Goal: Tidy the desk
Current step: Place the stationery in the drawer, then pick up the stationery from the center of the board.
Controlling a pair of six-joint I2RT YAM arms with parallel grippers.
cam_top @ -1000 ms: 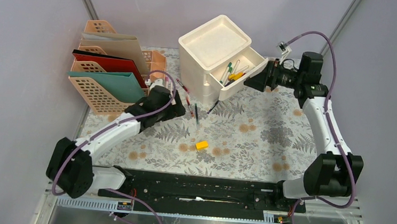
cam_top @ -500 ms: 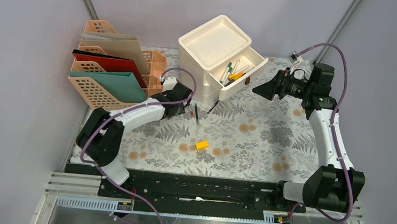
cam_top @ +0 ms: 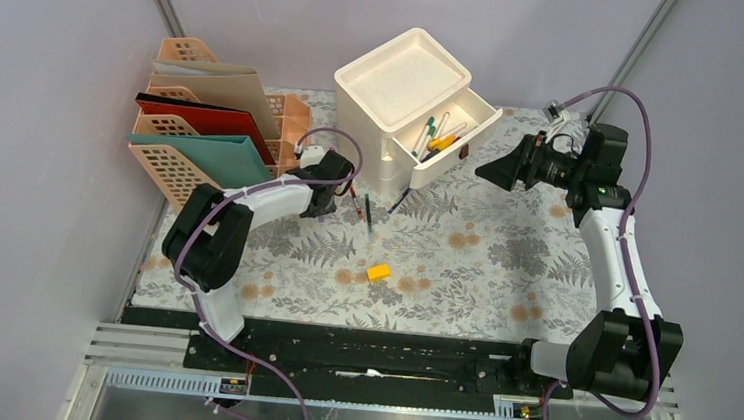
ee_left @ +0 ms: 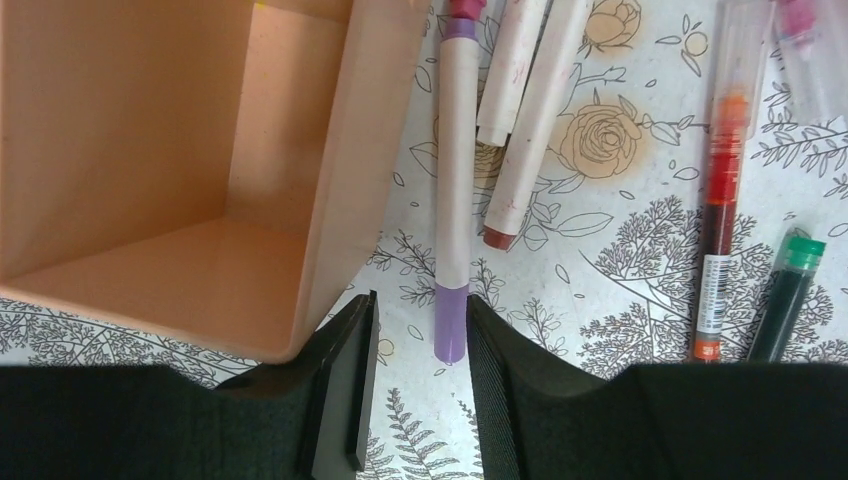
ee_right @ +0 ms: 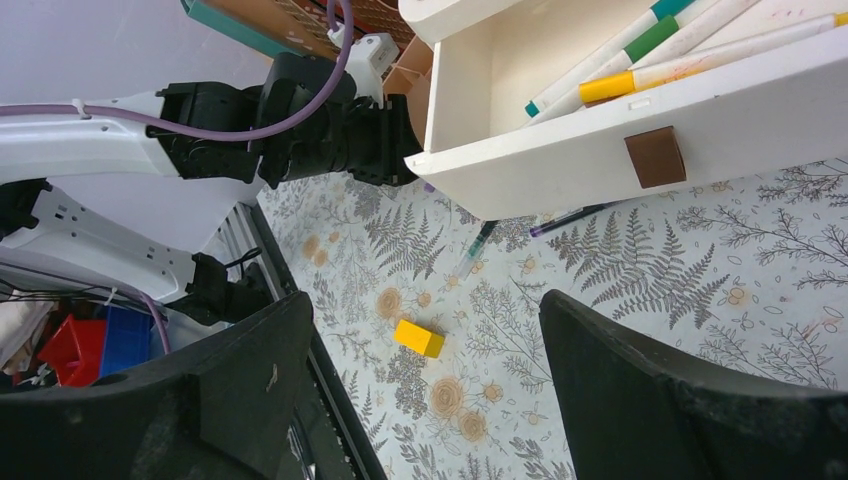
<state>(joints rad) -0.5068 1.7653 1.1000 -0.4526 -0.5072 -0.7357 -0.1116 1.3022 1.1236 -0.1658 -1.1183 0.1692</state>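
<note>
The desk [cam_top: 504, 271] is covered in fern-print cloth. My left gripper [ee_left: 420, 300] is low over it beside a peach tray [ee_left: 200, 150]. Its jaws straddle the purple end of a white marker [ee_left: 451, 200]: the right finger touches it and a gap remains on the left. More markers [ee_left: 530, 120], a red pen [ee_left: 715, 260] and a green pen [ee_left: 785, 300] lie alongside. My right gripper [cam_top: 481, 173] hangs open and empty right of the open drawer [cam_top: 454, 136], which holds several markers. A yellow block [ee_right: 419, 338] lies on the cloth.
The white drawer unit [cam_top: 398, 82] stands at the back centre. Peach file racks [cam_top: 202, 147] with folders fill the back left. A dark pen [cam_top: 399, 200] lies under the open drawer. The black rail [cam_top: 367, 355] runs along the front edge.
My left arm reached further toward the pens by the tray and its jaws narrowed around the purple-ended marker. My right gripper drew back to the right, away from the drawer.
</note>
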